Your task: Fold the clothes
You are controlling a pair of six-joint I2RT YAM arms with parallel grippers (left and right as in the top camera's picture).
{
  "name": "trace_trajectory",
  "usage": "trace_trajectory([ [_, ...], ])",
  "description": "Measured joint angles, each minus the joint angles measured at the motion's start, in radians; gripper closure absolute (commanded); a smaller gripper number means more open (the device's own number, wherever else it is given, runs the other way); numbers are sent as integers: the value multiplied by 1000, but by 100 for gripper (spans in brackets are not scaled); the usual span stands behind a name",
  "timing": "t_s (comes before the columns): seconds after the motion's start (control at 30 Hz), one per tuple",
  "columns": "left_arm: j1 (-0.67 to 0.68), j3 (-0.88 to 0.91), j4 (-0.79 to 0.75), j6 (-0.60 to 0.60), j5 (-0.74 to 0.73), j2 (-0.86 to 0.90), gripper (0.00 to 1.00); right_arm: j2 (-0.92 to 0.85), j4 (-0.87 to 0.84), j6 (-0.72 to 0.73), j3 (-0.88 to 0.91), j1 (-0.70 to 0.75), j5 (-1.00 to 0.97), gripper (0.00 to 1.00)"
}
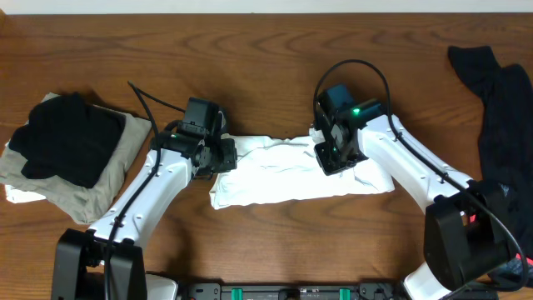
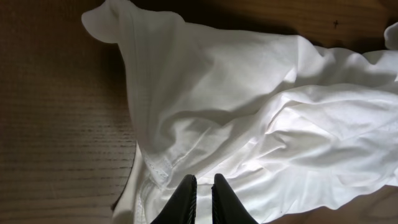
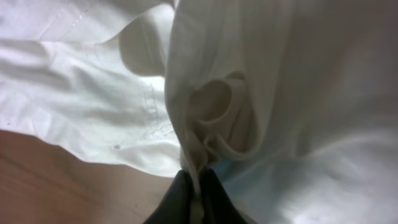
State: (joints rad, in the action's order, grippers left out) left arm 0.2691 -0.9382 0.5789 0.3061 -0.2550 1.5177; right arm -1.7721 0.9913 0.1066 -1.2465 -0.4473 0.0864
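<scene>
The wooden table [image 1: 275, 50] carries the white T-shirt [image 1: 283, 177], which lies as a long band across the middle. A black garment [image 1: 67, 137] rests on beige cloth [image 1: 108, 187] at the left, and a dark garment [image 1: 500, 108] at the right edge. The left gripper [image 2: 204, 183] hovers empty above the band's left end with narrow jaws. The right gripper [image 3: 196, 180] is closed on a gathered fold near the right end.

White T-shirt [image 1: 283, 175]: partly hidden under left gripper [image 1: 221, 157] and right gripper [image 1: 335, 158]; dark garment [image 1: 500, 108] cut by right edge; right wrist view blurred.
</scene>
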Motion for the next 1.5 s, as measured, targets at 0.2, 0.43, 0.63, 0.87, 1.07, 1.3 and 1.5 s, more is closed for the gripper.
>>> trace_trajectory([
  [0.2, 0, 0, 0, 0, 0, 0, 89, 0, 7, -71, -2, 0, 84, 82],
  [0.43, 0, 0, 0, 0, 0, 0, 89, 61, 16, -88, -51, 11, 93, 70],
  [0.63, 0, 0, 10, -1, 21, 0, 59, 129, 41, -39, -67, 80, -10, 69],
  [0.87, -24, 0, 11, 26, 65, 0, 45, 79, -72, -19, 4, 108, -38, 70],
  [1.07, -50, 0, 11, 33, 77, 14, 36, 3, -189, -11, 105, 108, -18, 68],
  [1.3, -51, 0, 4, 34, 79, 65, 23, -51, -272, -8, 161, 108, 14, 65],
  [1.5, -51, 0, -43, 32, 69, 130, 19, -54, -275, -8, 161, 108, 18, 65],
])
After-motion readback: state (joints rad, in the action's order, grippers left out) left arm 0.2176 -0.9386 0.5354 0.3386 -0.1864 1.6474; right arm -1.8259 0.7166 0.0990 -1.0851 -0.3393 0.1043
